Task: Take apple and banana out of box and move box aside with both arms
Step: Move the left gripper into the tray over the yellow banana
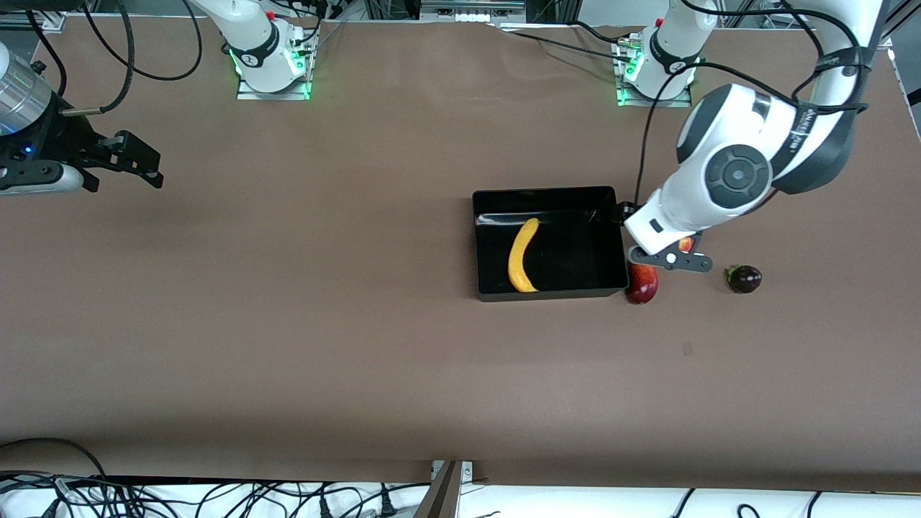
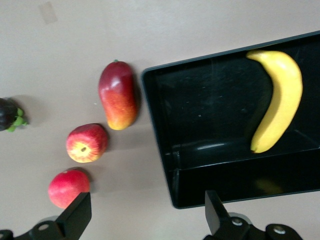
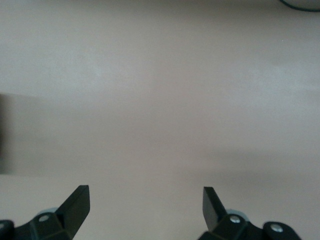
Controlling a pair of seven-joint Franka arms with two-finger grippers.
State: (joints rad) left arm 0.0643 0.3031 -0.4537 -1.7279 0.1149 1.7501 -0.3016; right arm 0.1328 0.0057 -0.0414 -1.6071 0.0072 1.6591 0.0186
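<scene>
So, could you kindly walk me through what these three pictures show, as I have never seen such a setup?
These are two robot arms at a brown table. One picture looks down from a high camera facing them; the other two come from cameras on each arm's wrist.

On the table is a black box with a banana lying in it. Beside the box, toward the left arm's end, lie a red mango, an apple, another red fruit and a dark purple fruit.

The left hand hangs open over the fruits by the box's edge, holding nothing. The right hand waits open over bare table at its own end, also holding nothing.
</scene>
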